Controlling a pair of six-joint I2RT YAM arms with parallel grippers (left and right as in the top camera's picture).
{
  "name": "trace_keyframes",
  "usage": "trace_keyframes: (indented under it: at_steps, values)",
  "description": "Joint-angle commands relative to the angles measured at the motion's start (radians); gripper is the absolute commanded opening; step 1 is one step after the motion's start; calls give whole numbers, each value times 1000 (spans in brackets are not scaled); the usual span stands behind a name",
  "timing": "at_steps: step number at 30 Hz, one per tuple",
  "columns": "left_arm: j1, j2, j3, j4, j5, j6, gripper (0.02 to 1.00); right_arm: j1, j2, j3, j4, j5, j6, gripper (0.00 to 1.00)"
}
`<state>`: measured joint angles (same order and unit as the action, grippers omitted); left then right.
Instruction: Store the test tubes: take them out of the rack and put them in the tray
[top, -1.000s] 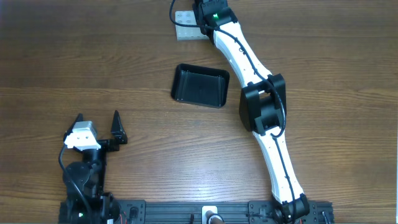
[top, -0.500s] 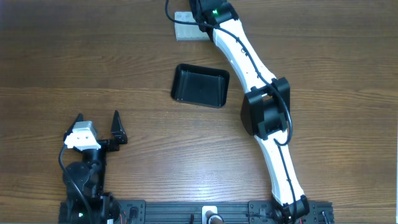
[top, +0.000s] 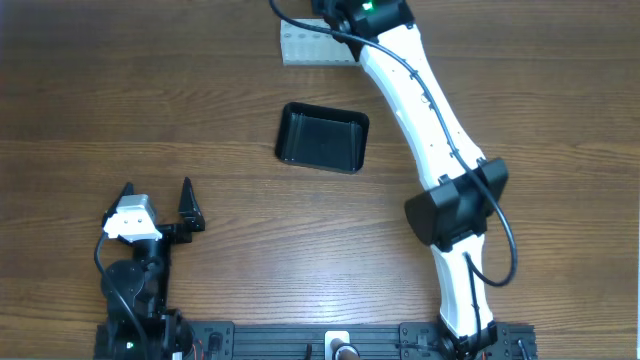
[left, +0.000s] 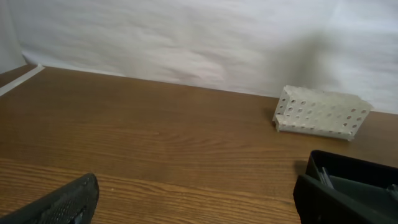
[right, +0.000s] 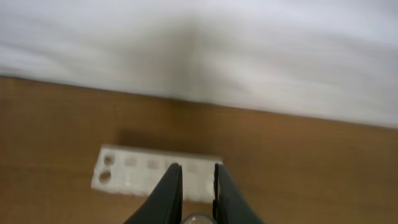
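With the right gripper (right: 196, 168) clenched on what looked like a test tube (right: 198, 219) over the far rack (right: 134, 171), it needed a steady, upright carry nearward to the tray (top: 322, 140) before releasing low.

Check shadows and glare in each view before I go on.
Left wrist view: a soft dark shadow on the wall behind the rack. Right wrist view: a similar shadow on the wall above it. Top view: even light, no strong glare on the tray.
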<state>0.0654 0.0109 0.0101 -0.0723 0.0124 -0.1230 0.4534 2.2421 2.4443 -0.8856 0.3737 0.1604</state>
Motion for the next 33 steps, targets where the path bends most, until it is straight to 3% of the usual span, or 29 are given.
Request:
trace_keyframes:
  at_steps: [1,9,17,26,33]
  values:
    - [-5,-5,-4,-5,14,14,998,16,-53,10,-145,-61,155,16]
    - [-5,-5,-4,-5,14,14,998,44,-40,9,-423,-101,313,12]
    - [-5,-5,-4,-5,14,14,996,46,4,8,-586,-190,393,9]
    - [-5,-5,-4,-5,14,14,996,37,112,8,-629,-297,393,12]
    - [-5,-5,-4,-5,14,14,996,11,164,8,-619,-301,393,12]
